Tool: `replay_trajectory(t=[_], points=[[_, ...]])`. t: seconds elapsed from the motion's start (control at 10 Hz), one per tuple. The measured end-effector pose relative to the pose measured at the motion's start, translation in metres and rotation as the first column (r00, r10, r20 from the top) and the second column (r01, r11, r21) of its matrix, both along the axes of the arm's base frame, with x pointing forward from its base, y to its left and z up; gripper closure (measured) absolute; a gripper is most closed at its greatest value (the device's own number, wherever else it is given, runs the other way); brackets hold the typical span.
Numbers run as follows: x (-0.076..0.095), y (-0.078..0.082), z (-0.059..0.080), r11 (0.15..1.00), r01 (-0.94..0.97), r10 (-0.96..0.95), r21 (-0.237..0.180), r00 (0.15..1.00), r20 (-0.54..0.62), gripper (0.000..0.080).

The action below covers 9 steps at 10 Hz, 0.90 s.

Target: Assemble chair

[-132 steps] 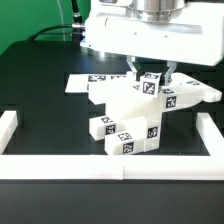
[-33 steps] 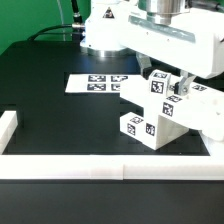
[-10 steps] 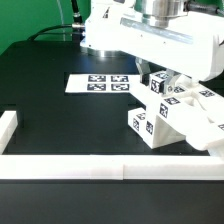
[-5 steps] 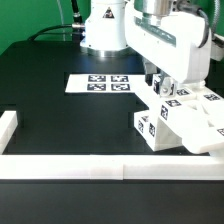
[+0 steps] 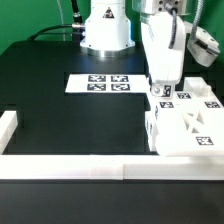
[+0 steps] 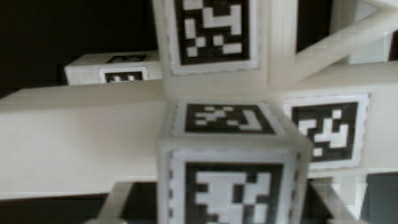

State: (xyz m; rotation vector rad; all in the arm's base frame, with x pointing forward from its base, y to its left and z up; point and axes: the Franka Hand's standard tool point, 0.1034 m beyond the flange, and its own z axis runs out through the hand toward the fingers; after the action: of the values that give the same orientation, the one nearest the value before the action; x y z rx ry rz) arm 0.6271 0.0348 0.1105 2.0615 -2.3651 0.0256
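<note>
The white chair (image 5: 187, 128), with its parts joined, stands at the exterior view's right near the front rail, showing several square tags. My gripper (image 5: 165, 91) comes down from above and is shut on a tagged upright piece at the chair's left top corner. In the wrist view the tagged block (image 6: 231, 150) of the chair fills the middle, and my gripper (image 6: 231, 192) closes on it from both sides. More white chair pieces with tags (image 6: 217, 35) lie beyond it. The fingertips themselves are mostly hidden by the block.
The marker board (image 5: 98, 83) lies flat on the black table behind and to the left of the chair. A white rail (image 5: 80, 166) edges the table's front, with a short end piece (image 5: 8, 128) at the left. The robot base (image 5: 105, 30) stands at the back.
The chair has swung round in my gripper and moved toward the exterior view's right, now sitting squarer and lower by the front rail. My wrist has rotated with it.
</note>
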Motion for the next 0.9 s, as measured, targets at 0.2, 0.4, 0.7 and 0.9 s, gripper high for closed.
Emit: replay_trajectory(t=[0.2,0.4,0.7,0.9], points=[[0.0001,0.0000,-0.0001,0.993,0.119,-0.119,0.005,0.993,0.002,0.0514],[0.0004,-0.0021,0.0006,0.978,0.210,-0.210,0.003,0.978,0.004,0.0514],[0.0011,-0.0034,0.0018,0.961,0.276,-0.276,0.004,0.961,0.008,0.0514],[0.0015,-0.0036,0.0020,0.954,0.300,-0.301,0.013,0.954,0.010,0.0514]])
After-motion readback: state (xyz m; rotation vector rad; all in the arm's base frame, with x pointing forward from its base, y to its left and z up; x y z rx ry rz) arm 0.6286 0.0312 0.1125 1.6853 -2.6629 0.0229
